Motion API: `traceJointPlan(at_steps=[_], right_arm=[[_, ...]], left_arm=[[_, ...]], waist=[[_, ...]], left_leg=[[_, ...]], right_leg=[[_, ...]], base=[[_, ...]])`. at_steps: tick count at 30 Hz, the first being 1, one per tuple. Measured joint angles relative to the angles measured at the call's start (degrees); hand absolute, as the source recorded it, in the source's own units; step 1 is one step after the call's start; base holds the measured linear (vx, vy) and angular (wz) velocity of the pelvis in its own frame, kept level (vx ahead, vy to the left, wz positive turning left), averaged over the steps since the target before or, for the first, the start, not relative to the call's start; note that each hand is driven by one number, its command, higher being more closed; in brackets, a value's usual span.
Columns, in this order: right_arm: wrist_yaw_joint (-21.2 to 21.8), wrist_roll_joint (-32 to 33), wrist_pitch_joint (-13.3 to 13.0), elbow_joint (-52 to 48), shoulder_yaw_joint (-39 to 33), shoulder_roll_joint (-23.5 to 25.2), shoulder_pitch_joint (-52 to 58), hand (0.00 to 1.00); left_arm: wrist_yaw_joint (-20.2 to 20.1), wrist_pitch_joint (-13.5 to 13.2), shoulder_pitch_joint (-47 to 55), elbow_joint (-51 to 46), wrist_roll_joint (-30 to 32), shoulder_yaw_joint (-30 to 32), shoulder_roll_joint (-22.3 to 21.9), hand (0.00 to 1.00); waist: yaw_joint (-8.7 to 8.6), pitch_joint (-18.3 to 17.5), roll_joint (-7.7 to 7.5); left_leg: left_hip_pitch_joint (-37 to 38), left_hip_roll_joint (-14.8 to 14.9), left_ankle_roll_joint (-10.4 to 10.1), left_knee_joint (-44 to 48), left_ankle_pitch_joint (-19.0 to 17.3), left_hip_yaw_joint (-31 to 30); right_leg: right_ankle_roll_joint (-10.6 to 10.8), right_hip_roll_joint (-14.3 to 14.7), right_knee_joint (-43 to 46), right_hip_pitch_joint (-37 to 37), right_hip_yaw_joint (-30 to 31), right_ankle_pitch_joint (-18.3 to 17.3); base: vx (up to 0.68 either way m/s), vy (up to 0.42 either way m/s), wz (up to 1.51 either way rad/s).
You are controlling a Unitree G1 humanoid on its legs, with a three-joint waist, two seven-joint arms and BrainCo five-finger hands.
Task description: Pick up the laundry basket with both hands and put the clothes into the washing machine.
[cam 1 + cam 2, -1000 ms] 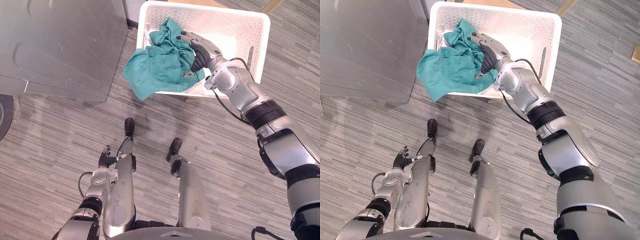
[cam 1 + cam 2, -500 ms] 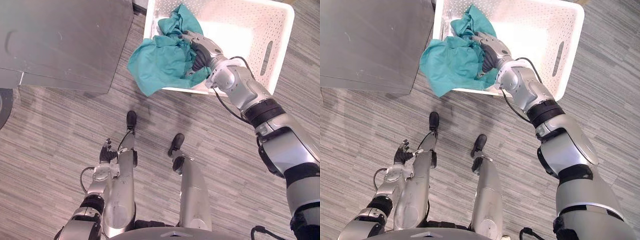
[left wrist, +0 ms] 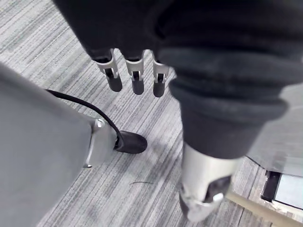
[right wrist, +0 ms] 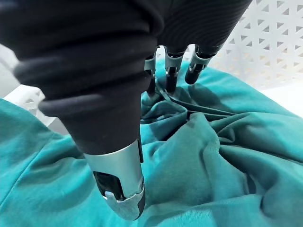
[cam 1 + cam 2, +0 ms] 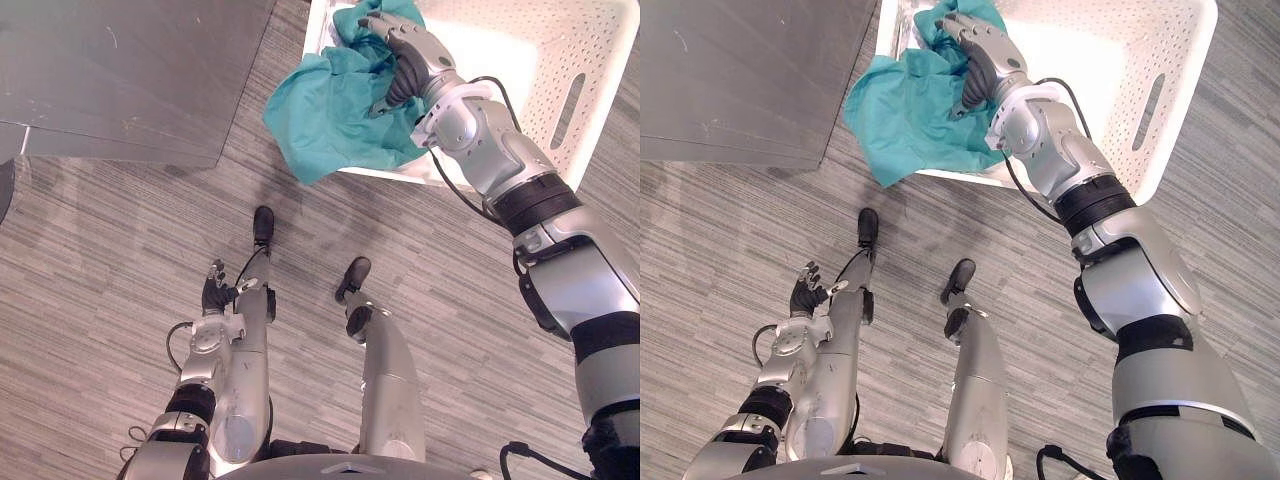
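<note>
A white perforated laundry basket [image 5: 600, 60] sits on a wooden stand ahead of me to the right. A teal cloth [image 5: 330, 110] lies bunched in its left end and hangs over the near rim toward the floor. My right hand [image 5: 410, 60] rests on top of the bunched cloth [image 4: 227, 156]. Its fingers [image 4: 170, 78] are nearly straight, with the tips pressing into the folds and the thumb held apart. My left hand [image 5: 213, 297] hangs low at my side above the carpet, its fingers [image 3: 135, 80] relaxed and holding nothing.
A large grey metal appliance [image 5: 120, 70] fills the upper left, its corner close to the basket's left end. Striped grey carpet [image 5: 120, 250] covers the floor between me and the basket.
The camera has shifted, so basket and appliance sit higher in view. My right hand has slid farther forward over the teal cloth, toward its bunched top. The left hand stays at my side.
</note>
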Motion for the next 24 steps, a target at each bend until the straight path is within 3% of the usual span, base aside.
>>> traceJointPlan(at_steps=[13,14,24], right_arm=[[0.2,-0.2,0.0,5.0,-1.4,0.4,0.0,0.00],[0.3,-0.2,0.0,5.5,-1.4,0.4,0.0,1.00],[0.6,-2.4,0.0,6.7,1.2,0.3,-0.9,1.00]], left_arm=[[0.2,-0.8,-0.4,-2.0,-1.3,0.6,-0.6,0.00],[0.2,-0.8,-0.4,-2.0,-1.3,0.6,-0.7,0.00],[0.0,-0.8,-0.5,-2.2,-1.3,0.6,-0.6,0.00]], waist=[[0.47,-0.1,0.13],[0.49,-0.1,0.13],[0.31,-0.2,0.24]], left_leg=[[-3.8,0.3,0.1,3.5,-1.6,-0.7],[-3.8,0.3,0.1,3.5,-1.6,-0.7],[-4.4,0.7,0.2,4.7,-2.9,-0.1]], right_leg=[[0.0,0.0,0.3,-1.7,-1.1,0.0],[-0.1,0.0,0.4,-1.7,-1.1,-0.1],[-0.2,0.0,0.5,-1.7,-1.3,-0.2]], base=[[0.01,-0.059,0.02],[0.01,-0.061,0.01],[0.01,-0.057,0.00]])
